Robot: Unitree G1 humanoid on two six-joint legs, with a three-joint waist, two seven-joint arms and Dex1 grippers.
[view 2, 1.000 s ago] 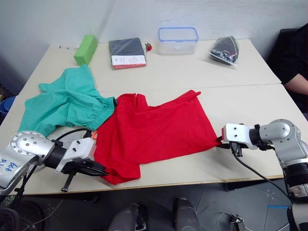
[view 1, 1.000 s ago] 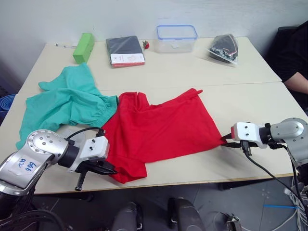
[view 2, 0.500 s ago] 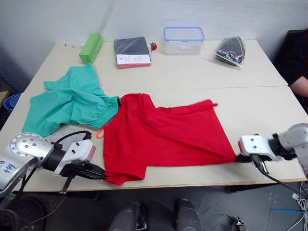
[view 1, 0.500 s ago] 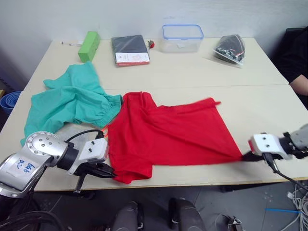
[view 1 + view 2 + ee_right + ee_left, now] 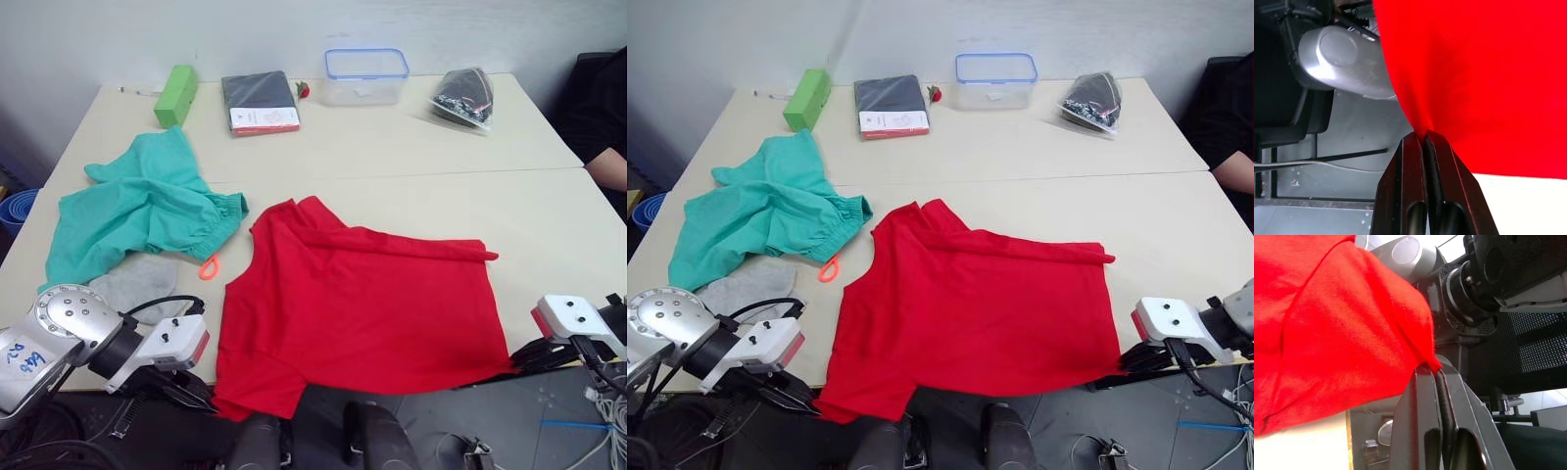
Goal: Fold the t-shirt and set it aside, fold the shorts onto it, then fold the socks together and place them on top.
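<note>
I have the bright red soft fabric t-shirt [image 5: 362,304] pinched at its two near corners. My left gripper [image 5: 1436,377] is clamped on the corner hanging off the table's front edge on my left, and my right gripper [image 5: 1424,142] is clamped on the opposite near corner; in both wrist views the black fingers are pressed together with red cloth between them.

From either pincer the shirt runs away toward the far side of the pale tabletop [image 5: 392,147], its side edge stretched between my two hands and its body lying flat beyond them. Its long axis runs left to right across the table, so I judge the fold must carry both corners forward over the cloth together.

The teal-green gathered shorts [image 5: 147,211] and light grey knit socks [image 5: 137,279] lie beyond my left pincer, just beside the shirt.
</note>
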